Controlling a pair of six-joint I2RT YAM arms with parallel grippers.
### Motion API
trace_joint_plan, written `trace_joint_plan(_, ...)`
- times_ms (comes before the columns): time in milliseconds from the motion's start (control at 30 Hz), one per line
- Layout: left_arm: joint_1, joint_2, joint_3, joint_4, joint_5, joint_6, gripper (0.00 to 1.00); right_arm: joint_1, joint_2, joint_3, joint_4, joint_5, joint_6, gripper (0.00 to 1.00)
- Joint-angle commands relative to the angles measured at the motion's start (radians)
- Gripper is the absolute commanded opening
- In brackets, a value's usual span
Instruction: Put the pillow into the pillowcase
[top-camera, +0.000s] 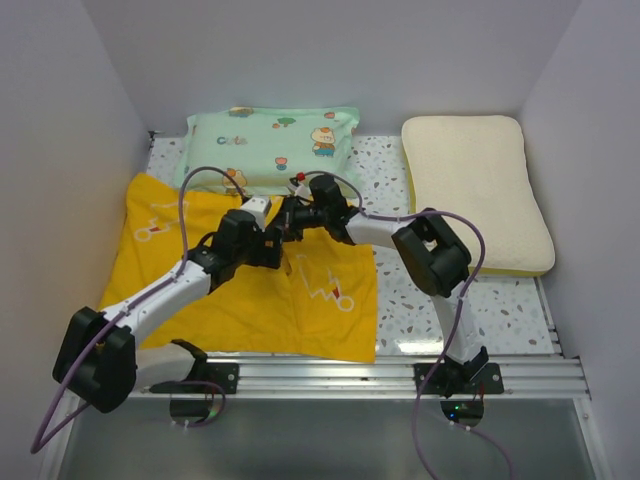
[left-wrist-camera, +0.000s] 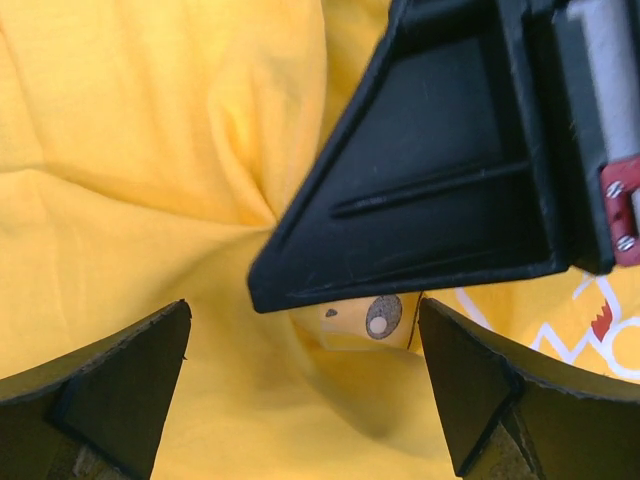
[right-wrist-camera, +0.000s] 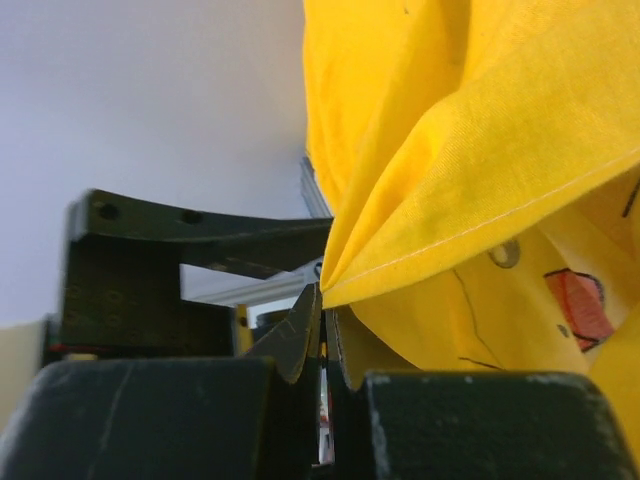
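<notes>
Left claw (left-wrist-camera: 305, 318) wide, right claw (right-wrist-camera: 326, 325) tight.

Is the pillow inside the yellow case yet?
Not yet. Done: very little. The pillow lies bare off to the right, apart from the pillowcase. In hand: the right gripper is shut, pinching a fold of the pillowcase's edge, and the left gripper hangs open just above the fabric. Left: opening the case and sliding the pillow in.

The pillowcase (right-wrist-camera: 470, 150) is thin, matt woven cloth with a stitched hem. The pillow (top-camera: 475, 185) looks soft and finely pebbled, and the mint-green pillow (top-camera: 270, 140) has smooth printed fabric. The left hand (left-wrist-camera: 305, 330) and right hand (right-wrist-camera: 325, 315) are matt black plastic with scuffed edges. The bench (top-camera: 400, 315) is smooth and speckled like stone, and its near rail (top-camera: 330, 375) is brushed metal.
</notes>
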Motion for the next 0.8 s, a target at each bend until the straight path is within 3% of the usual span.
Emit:
trace_joint_plan(0,-0.036,-0.026,-0.035,0.101,-0.069,-0.046,1.0,0.007,-0.051,-0.002,0.145,-0.01,0.129,0.0)
trace_joint_plan(167,-0.039,0.031,0.002,0.094,-0.207,-0.045,0.96,0.015,-0.054,-0.009,0.169,-0.012,0.166,0.0)
trace_joint_plan(267,-0.038,0.055,0.026,0.085,-0.241,-0.034,0.88,0.016,-0.063,-0.029,0.172,-0.016,0.173,0.0)
trace_joint_plan(367,-0.038,0.057,0.033,0.068,-0.24,-0.028,0.68,0.018,-0.072,-0.043,0.154,-0.018,0.156,0.0)
trace_joint_plan(400,-0.039,0.048,0.034,0.053,-0.23,-0.026,0.52,0.016,-0.083,-0.046,0.149,-0.023,0.145,0.0)
trace_joint_plan(467,-0.038,0.032,0.03,0.037,-0.215,-0.008,0.36,0.016,-0.093,-0.034,0.084,-0.03,0.082,0.0)
trace_joint_plan(500,-0.039,0.017,0.027,0.016,-0.21,-0.006,0.25,0.013,-0.103,-0.025,0.056,-0.042,0.053,0.07)
trace_joint_plan(533,-0.038,0.009,0.022,0.011,-0.201,-0.003,0.21,0.001,-0.119,-0.009,0.015,-0.064,-0.043,0.3)
trace_joint_plan(567,-0.039,-0.004,0.01,-0.004,-0.198,-0.003,0.18,-0.01,-0.132,0.036,-0.131,-0.073,-0.112,0.43)
trace_joint_plan(600,-0.038,-0.014,0.002,-0.003,-0.191,-0.003,0.13,-0.025,-0.147,0.067,-0.235,-0.076,-0.201,0.5)
trace_joint_plan(633,-0.039,-0.021,-0.004,0.0,-0.186,0.001,0.11,-0.066,-0.185,0.099,-0.351,-0.07,-0.417,0.6)
trace_joint_plan(667,-0.039,-0.026,-0.007,0.0,-0.183,0.003,0.1,-0.089,-0.202,0.168,-0.592,-0.038,-0.53,0.64)
trace_joint_plan(767,-0.039,-0.02,0.002,0.006,-0.145,0.005,0.01,-0.194,-0.254,0.3,-1.018,0.031,-0.934,0.8)
